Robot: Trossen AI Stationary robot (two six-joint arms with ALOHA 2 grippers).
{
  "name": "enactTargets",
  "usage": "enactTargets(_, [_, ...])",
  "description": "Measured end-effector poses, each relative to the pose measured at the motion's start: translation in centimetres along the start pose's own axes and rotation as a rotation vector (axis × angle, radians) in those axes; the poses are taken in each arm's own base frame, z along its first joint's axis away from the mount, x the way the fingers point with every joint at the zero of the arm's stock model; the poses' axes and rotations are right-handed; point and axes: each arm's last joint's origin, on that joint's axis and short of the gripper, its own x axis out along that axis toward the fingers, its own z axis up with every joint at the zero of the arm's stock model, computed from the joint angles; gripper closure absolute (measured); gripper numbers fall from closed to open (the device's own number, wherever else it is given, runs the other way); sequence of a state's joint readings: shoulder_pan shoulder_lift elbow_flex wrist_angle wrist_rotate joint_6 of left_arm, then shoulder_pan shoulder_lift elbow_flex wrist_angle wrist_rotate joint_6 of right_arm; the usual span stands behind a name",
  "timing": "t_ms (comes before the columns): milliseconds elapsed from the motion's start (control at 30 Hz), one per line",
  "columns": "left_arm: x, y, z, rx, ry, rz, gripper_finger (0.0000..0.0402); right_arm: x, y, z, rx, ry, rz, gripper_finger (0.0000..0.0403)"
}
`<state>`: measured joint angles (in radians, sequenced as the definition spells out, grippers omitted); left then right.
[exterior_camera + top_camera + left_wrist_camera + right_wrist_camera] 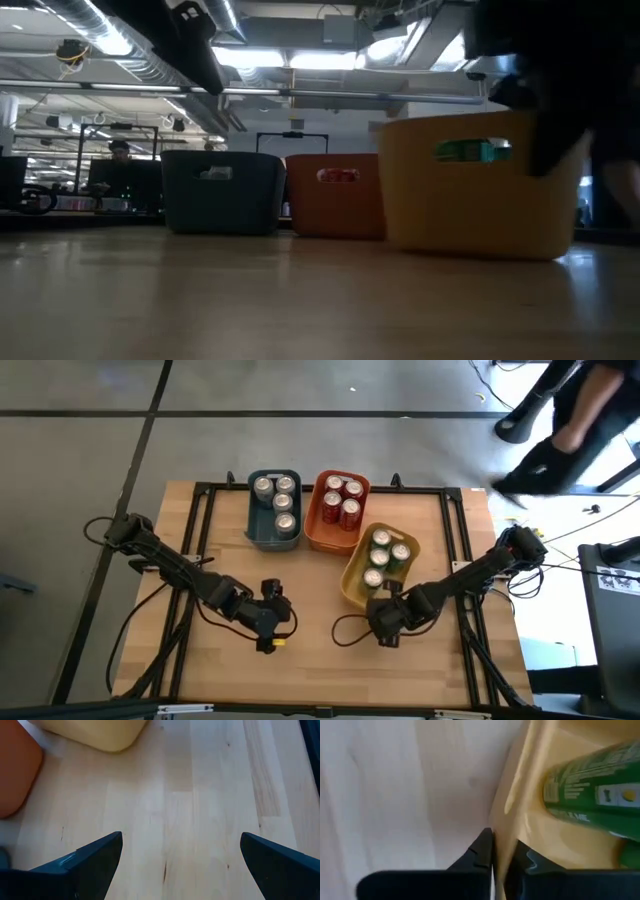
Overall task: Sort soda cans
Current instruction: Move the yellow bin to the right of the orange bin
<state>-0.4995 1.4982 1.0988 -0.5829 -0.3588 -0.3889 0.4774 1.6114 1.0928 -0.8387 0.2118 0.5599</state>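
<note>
Three bins stand side by side toward the table's far side. The blue-grey bin [262,532] holds silver soda cans [275,495], the orange bin [312,530] red cans [342,498], and the yellow bin [352,585] green cans [385,555]. My right gripper [380,610] is at the yellow bin's near end, shut on its wall. A green can [590,785] shows inside the bin, just past the fingers. My left gripper [180,840] is open over bare wood, left of the yellow bin, and touches nothing. My right gripper pinches the yellow bin's wall [502,855] at the bin's near end. One finger [480,852] is outside the bin and the other [527,862] inside. The fingers come down over the rim, slanting from the table's right side. The bin's base [480,245] rests on the table.
Black frame rails [205,520] run along the table's left, right and far sides. Bare wood [320,660] lies on the table's near half between the two arms. A person's legs [560,430] show on the floor beyond the far right corner.
</note>
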Motion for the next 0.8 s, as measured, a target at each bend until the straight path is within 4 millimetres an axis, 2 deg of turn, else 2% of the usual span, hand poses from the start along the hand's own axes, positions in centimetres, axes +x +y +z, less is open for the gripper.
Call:
enactTargets(133, [0.1, 0.2, 0.1, -0.006, 0.001, 0.005, 0.0011, -0.1, -0.5, -0.8, -0.120, 0.079, -0.067, 0.0397])
enactTargets(333, [0.2, 0.5, 0.2, -0.017, 0.000, 0.012, 0.0011, 0.0, -2.4, -1.5, -0.184, 0.215, -0.169, 0.0391])
enactTargets(467, [0.2, 0.5, 0.2, -0.013, 0.000, 0.012, 0.0011, 0.1, -3.7, -1.3, -0.212, 0.261, -0.195, 0.0397])
enactTargets(800, [0.2, 0.5, 0.2, -0.008, 0.001, 0.013, 0.0011, 1.5, -8.4, -0.9, -0.305, 0.375, -0.265, 0.0394])
